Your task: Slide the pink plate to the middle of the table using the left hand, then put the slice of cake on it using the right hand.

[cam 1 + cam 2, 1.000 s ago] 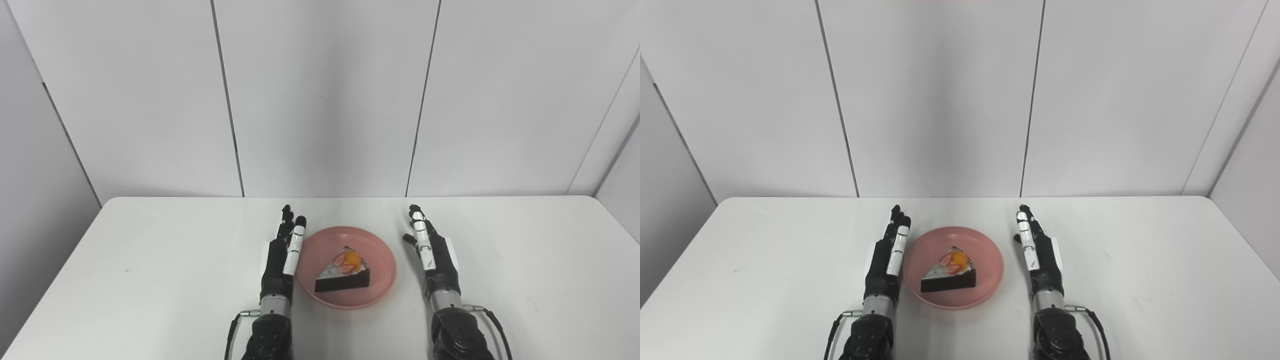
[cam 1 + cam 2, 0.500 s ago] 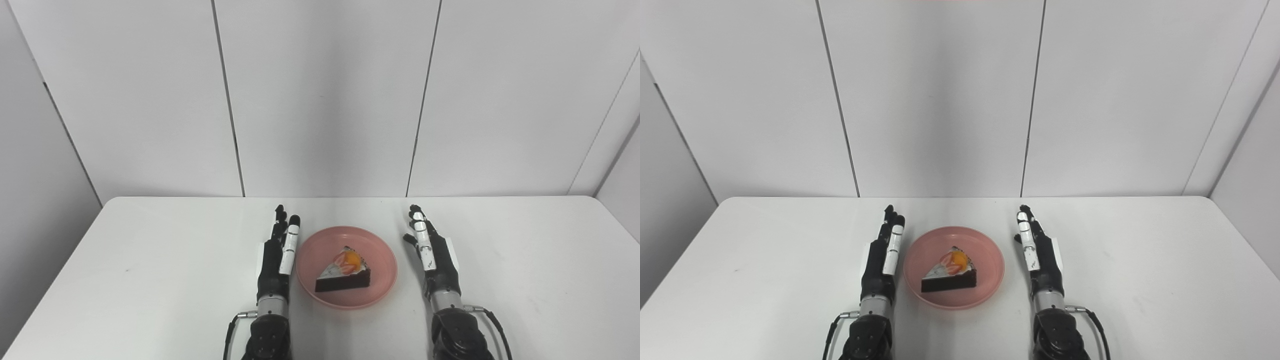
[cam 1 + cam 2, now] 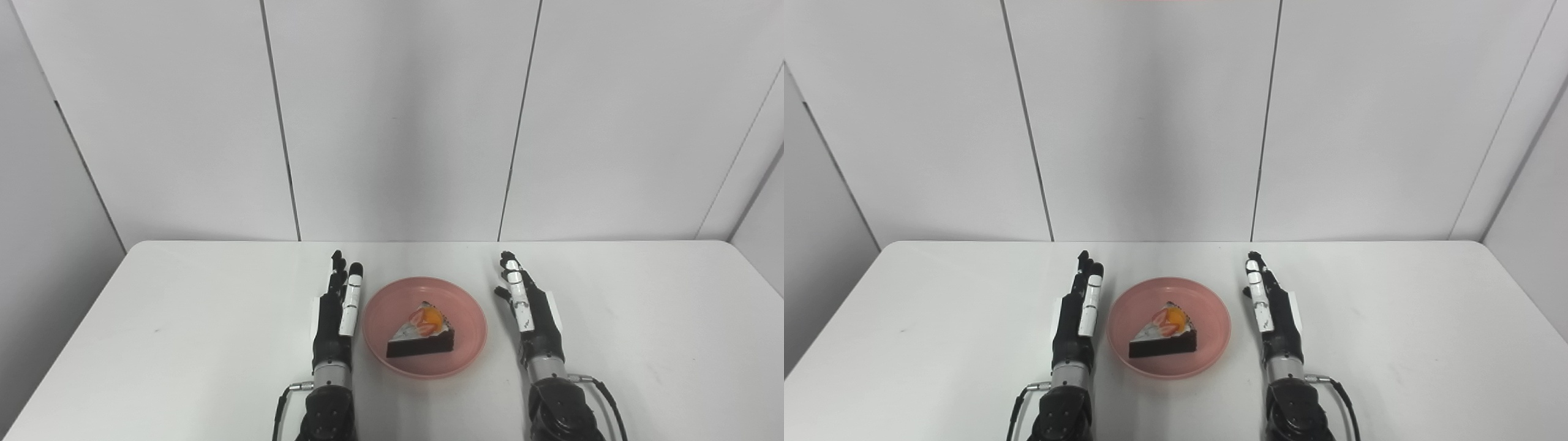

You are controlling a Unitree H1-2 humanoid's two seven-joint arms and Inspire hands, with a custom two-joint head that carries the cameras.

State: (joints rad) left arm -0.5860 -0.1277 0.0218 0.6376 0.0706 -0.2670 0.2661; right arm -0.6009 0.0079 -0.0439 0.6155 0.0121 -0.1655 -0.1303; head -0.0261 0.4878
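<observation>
Black hands (image 3: 334, 315) (image 3: 531, 312) flat, spread, empty

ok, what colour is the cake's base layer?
Dark brown, almost black, on the slice of cake; clearest in the left eye view.

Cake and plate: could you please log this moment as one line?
cake: on plate | plate: mid-table | left hand: open, beside plate | right hand: open, apart

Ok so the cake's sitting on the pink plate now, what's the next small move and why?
Probably just draw both arms back toward the robot and stop. The slice of cake rests on the pink plate near the table's middle, and the left robot hand and right robot hand are open beside the plate, holding nothing.
</observation>
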